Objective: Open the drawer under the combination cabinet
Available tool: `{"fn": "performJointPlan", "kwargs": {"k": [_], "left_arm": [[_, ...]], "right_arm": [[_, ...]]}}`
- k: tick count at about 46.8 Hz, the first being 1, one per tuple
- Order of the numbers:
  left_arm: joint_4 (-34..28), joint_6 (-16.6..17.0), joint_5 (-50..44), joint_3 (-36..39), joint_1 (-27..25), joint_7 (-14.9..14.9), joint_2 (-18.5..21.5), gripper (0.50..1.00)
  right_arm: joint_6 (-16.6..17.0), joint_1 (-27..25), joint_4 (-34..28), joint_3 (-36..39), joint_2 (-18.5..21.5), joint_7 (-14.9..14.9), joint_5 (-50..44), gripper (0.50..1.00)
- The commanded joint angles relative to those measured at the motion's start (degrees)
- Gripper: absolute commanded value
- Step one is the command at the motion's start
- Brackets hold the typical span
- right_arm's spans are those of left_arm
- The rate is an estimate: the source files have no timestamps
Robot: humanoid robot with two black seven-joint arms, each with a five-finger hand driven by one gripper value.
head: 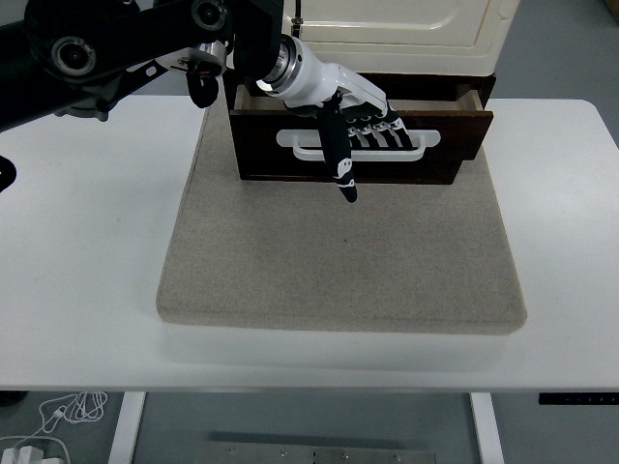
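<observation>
A single head view looks forward and steeply down from high on the robot's side, at a middling distance, with the white table (77, 290) spanning the frame and its near edge at 6 o'clock. The cabinet (397, 24) is cropped at 12 o'clock; floor shows beneath the table's edge.

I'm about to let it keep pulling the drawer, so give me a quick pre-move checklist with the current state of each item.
1. Left hand hooked in the white handle: ok.
2. Drawer already partly out of the cabinet: ok.
3. Grey mat in front free of obstacles: ok.
4. Drawer running square to the cabinet: cannot tell.
5. Drawer contents: cannot tell, interior hidden.
6. Right hand clear: not in view.
</observation>
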Motion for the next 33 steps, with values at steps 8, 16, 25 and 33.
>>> {"fn": "performJointPlan", "kwargs": {"k": [8, 16, 25, 33], "left_arm": [[0.04, 0.04, -0.06, -0.44, -0.08, -0.04, 0.06, 0.999], [0.04, 0.04, -0.68, -0.44, -0.08, 0.05, 0.06, 0.999], [-0.40, 0.04, -1.38, -0.44, -0.08, 0.05, 0.06, 0.999], [-0.40, 0.04, -1.82, -0.44, -0.08, 0.05, -0.03, 0.999]], "right_arm": [[0.00, 0.00, 0.00, 0.00, 0.00, 0.00, 0.00, 0.928], [0.00, 0.00, 0.00, 0.00, 0.00, 0.00, 0.00, 0.928], [0.00, 0.00, 0.00, 0.00, 0.00, 0.00, 0.00, 0.928], [0.00, 0.00, 0.00, 0.00, 0.00, 0.00, 0.00, 0.928]]}}
